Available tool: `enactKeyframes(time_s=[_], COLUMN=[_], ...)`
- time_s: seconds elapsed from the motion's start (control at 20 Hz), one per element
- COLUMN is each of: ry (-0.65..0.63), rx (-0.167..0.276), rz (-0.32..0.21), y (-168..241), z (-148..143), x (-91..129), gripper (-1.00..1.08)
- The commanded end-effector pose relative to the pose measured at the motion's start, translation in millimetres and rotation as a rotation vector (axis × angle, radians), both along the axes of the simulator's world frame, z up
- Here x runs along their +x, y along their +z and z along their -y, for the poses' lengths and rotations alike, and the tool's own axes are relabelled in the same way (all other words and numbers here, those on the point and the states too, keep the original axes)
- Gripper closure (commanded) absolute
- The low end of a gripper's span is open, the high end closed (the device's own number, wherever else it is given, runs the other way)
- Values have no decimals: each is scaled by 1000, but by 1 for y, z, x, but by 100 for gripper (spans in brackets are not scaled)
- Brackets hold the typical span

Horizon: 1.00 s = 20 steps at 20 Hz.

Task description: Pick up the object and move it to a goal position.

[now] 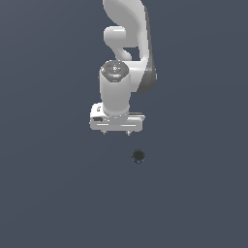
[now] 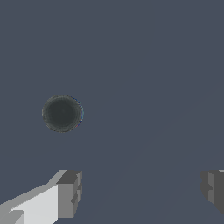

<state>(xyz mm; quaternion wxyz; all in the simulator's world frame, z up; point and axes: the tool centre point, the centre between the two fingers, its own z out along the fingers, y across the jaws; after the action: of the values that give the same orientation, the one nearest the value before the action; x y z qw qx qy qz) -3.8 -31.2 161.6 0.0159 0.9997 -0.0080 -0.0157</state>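
A white robot arm reaches down from the top of the exterior view over a plain, flat slate-grey surface. At its end is a white gripper, a wide flat bar with two short fingertips pointing downward. The fingertips stand far apart, so the gripper is released and grasps nothing.

The object is a tiny upright can with a round, near-black top and a bit of bluish side showing, much smaller than the gripper. In the exterior view it sits below the gripper and a little toward that view's right, near it but clearly apart, with bare grey showing between the two.

In the wrist view the can appears as a dark round disc against the same grey surface. Two grey finger pads show at the frame's edge, widely separated. The can lies beyond them, not between them, roughly in line with one pad. Nothing touches the can.
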Motion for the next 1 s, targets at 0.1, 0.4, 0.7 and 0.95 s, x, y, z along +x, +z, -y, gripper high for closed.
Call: enactKeyframes(time_s=[0.1,0.4,0.7,0.95], ry=[-5,-47,-129,-229], rx=[0,2,5,8], rz=[0,4,9,16], y=[-1,-6,-17,-30], z=[-1,-7,-18,-33], x=[1,4,10,17], gripper=[-92,-92,-92,-92])
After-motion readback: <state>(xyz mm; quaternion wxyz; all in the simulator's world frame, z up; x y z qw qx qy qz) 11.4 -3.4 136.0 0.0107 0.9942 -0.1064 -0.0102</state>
